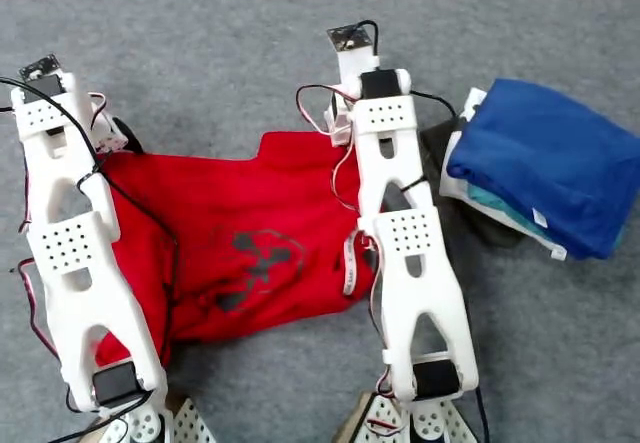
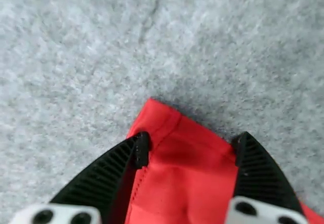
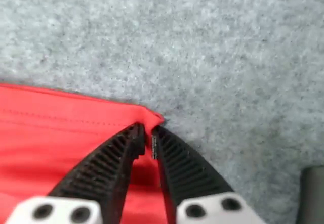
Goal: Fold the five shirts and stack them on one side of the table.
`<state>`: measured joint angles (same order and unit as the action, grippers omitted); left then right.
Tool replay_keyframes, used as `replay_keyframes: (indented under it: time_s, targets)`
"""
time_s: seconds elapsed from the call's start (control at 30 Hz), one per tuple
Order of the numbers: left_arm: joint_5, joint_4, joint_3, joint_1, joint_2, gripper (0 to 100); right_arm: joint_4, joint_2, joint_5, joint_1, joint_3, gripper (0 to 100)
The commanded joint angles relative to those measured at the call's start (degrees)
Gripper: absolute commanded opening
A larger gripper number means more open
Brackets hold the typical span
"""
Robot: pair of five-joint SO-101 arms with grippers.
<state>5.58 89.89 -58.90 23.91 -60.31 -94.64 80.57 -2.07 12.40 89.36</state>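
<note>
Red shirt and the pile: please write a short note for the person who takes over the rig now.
Left gripper: open, fingers astride a corner of the red shirt.
Right gripper: shut on another corner of it.
Red shirt lies spread on the table, not yet folded.
Done: pile of folded shirts, blue on top, at the side.
Left: fold the red shirt, stack it.

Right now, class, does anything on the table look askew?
Yes: the folded blue cotton shirt sits crookedly on top, with white and teal layers jutting out beneath. The red cotton shirt lies spread unevenly.
</note>
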Motion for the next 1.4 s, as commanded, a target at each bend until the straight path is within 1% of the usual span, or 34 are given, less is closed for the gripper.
replay_keyframes:
  time_s: [0.0,0.07,0.17,0.3,0.47,0.67,0.83,0.97,1.07,1.17,1.37]
  targets:
    - [0.3,-1.1,-1.2,0.6,0.0,28,-0.2,-0.1,-0.5,-0.2,1.3,2.5]
    - [0.3,-1.1,-1.3,0.5,0.0,28,0.0,-0.3,-0.5,-1.0,1.3,0.3]
    - [0.4,-1.0,-3.3,0.4,-0.6,28,0.1,-0.4,-0.5,-1.6,1.8,0.5]
    - [0.4,-1.0,-3.7,0.4,-0.7,28,-2.7,-1.0,-0.2,-1.5,6.8,0.5]
    - [0.5,-0.7,-4.0,0.7,-0.7,28,-4.4,-8.4,-0.4,-1.5,6.4,0.5]
    - [0.5,-0.6,-4.1,1.3,-0.7,28,-1.4,-17.8,-0.5,-2.9,6.4,0.7]
    - [0.5,-0.6,-4.2,1.3,-0.7,28,0.8,-16.9,-0.4,-3.7,6.0,0.5]
    - [0.8,-0.9,-4.2,1.3,-0.7,28,5.6,-10.2,-0.2,-3.6,5.9,0.5]
    - [5.0,-1.0,-4.2,1.4,-0.5,28,9.9,-3.7,-0.1,-3.6,6.2,0.5]
    - [10.0,-0.9,-4.8,1.6,0.0,28,11.3,-2.9,-0.1,-3.7,6.3,0.5]
    - [20.6,3.3,-14.2,1.8,0.2,28,11.1,-3.1,-0.1,-4.0,6.2,0.5]
